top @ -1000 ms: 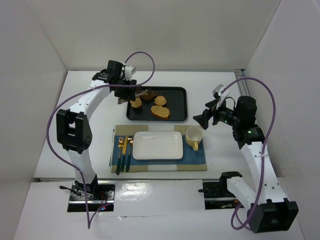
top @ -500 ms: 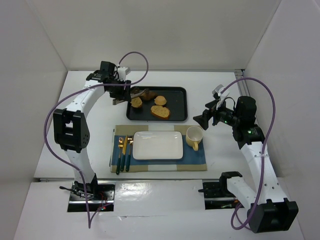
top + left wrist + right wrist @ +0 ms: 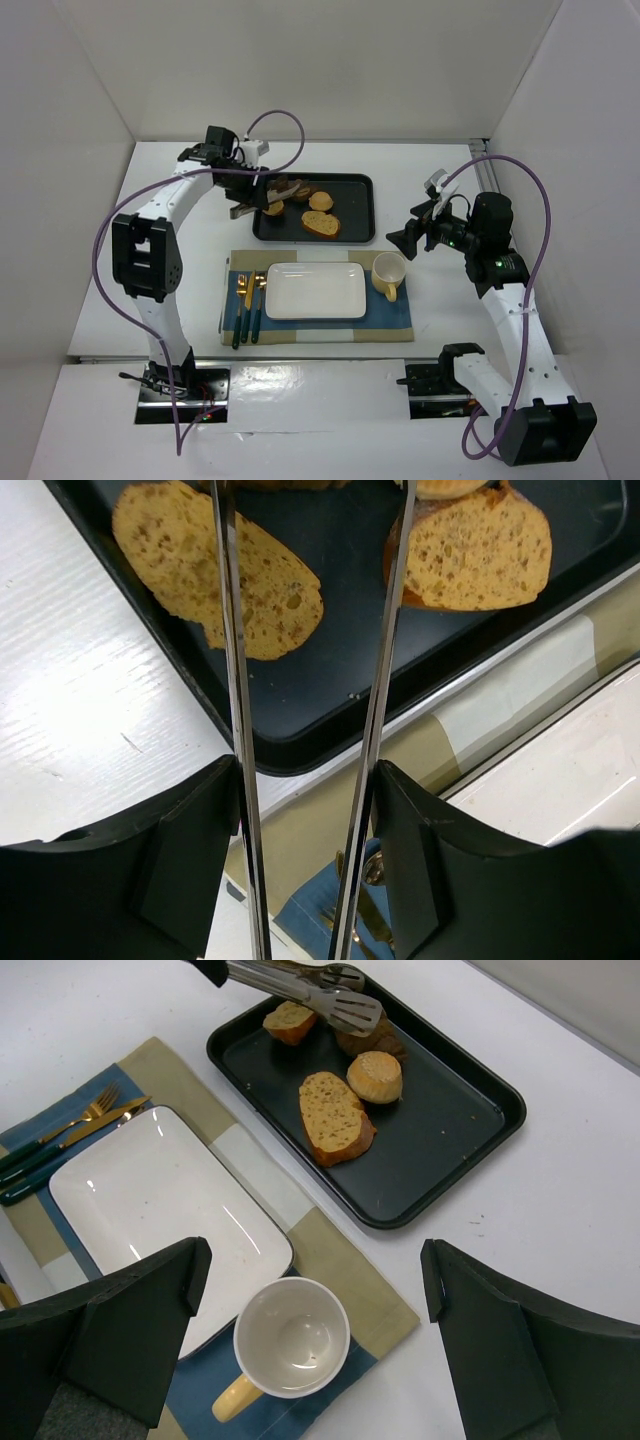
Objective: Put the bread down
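The bread, a small dark brown croissant (image 3: 297, 190), lies at the far left of the black tray (image 3: 352, 215); it also shows in the right wrist view (image 3: 372, 1042). My left gripper (image 3: 240, 186) is shut on metal tongs (image 3: 268, 193), whose two arms (image 3: 232, 680) run out over the tray. The tong tips (image 3: 345, 1005) sit over the croissant, and I cannot tell whether they pinch it. My right gripper (image 3: 405, 238) is open and empty, hovering above the cup (image 3: 291, 1338).
Three golden toasted pieces lie in the tray: a small one (image 3: 290, 1020), a round one (image 3: 374, 1075), an oval slice (image 3: 335, 1115). A white rectangular plate (image 3: 315, 291), a fork and knife (image 3: 246, 300) and the yellow-handled cup (image 3: 388, 273) sit on a blue-and-tan placemat (image 3: 400, 318).
My left wrist swung slightly left, then back and down a little, keeping the tongs over the tray's far left end. The right arm has not moved.
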Tool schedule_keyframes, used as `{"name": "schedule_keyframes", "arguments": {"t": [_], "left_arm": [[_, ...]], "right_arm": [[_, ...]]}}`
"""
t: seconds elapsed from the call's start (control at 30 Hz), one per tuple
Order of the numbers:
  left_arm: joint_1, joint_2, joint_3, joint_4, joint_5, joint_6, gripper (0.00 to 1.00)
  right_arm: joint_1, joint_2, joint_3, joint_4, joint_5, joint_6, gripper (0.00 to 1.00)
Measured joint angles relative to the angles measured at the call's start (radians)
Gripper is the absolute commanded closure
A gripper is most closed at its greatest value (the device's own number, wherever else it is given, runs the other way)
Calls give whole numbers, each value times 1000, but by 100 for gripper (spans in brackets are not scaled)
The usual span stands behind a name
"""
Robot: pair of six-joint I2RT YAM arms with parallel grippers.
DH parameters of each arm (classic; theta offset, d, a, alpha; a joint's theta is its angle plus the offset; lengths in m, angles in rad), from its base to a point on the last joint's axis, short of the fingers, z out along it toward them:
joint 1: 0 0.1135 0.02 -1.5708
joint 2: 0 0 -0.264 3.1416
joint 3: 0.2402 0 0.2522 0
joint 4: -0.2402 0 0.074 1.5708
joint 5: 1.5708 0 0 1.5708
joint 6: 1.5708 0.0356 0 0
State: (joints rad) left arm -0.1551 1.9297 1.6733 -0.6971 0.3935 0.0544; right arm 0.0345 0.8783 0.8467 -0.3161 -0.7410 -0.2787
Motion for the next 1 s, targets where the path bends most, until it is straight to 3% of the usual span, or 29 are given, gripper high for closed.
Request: {"name": "schedule_keyframes", "arguments": {"t": [1.0], "left_arm": [[-18,13,-29,2,-103,-2,29]], "right_arm": [[0,0,0,0,-5,0,0]]}}
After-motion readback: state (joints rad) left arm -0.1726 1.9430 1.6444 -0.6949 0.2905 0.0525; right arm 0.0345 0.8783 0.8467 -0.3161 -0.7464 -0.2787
